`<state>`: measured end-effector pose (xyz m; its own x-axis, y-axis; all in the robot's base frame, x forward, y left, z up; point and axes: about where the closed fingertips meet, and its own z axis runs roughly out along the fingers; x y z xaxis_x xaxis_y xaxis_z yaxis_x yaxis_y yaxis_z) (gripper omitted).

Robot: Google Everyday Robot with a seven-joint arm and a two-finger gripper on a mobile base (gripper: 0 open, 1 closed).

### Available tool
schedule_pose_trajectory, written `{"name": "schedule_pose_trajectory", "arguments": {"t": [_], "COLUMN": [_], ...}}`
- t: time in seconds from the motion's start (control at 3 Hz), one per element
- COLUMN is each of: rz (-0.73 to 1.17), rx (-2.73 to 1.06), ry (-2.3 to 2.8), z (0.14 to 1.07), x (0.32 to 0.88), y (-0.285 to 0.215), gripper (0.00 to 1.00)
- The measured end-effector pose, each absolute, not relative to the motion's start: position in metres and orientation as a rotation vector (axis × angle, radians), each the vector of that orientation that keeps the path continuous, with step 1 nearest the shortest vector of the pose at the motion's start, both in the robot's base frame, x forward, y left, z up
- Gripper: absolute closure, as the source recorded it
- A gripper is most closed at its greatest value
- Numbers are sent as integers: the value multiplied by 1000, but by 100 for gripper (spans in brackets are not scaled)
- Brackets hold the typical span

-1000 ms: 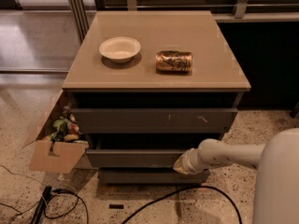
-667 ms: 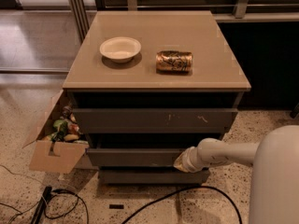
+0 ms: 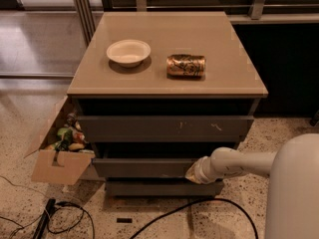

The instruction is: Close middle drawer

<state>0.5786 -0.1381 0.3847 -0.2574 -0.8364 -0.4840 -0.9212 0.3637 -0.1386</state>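
The middle drawer (image 3: 144, 167) is a wide grey plain front. It stands a little out from the cabinet, with a dark gap above it. My gripper (image 3: 194, 173) is at the right part of this front, touching or almost touching it, on the end of my white arm (image 3: 234, 164), which comes in from the right. Above is the taller grey front with white scuff marks (image 3: 164, 127). Below is the narrower, set-back grey front (image 3: 159, 187).
A white bowl (image 3: 128, 52) and a brown can on its side (image 3: 186, 65) lie on the cabinet top (image 3: 169, 81). An open cardboard box with items (image 3: 57, 153) stands at the cabinet's left. Black cables (image 3: 65, 215) lie on the speckled floor.
The gripper has opened and stays at the middle drawer's front, and my arm has shifted very slightly to the left.
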Motion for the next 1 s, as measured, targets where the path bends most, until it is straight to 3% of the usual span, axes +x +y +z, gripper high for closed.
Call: {"name": "schedule_pose_trajectory", "arguments": {"t": [0.33,0.67,1.0], "rz": [235,235,235], "rx": [-1521,-1521,-1521], "ry": [2150,2150,2150], "z": [385,385,385], "x": [579,579,579], "y": [-138,-138,-138], "gripper": [10,0,0]}}
